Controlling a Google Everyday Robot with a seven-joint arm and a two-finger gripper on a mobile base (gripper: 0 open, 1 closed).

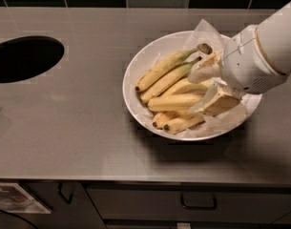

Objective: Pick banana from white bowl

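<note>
The white bowl (135, 66) stands on the counter right of centre, lined with crinkled white paper and holding several bananas. The banana (173, 102), thick and evenly yellow, lies across the middle of the pile. Two longer green-tinged bananas (161, 70), each with its own dark stem, lie above it. My gripper (208, 87) comes in from the right and is low over the bowl's right half. It is open, with one finger above and one finger below the right ends of the middle bananas. Those ends are hidden behind it.
A round dark hole (23, 58) is cut into the grey counter (73, 128) at the far left. A dark tiled wall runs along the back. Drawer fronts with handles (197, 205) sit below the counter's front edge.
</note>
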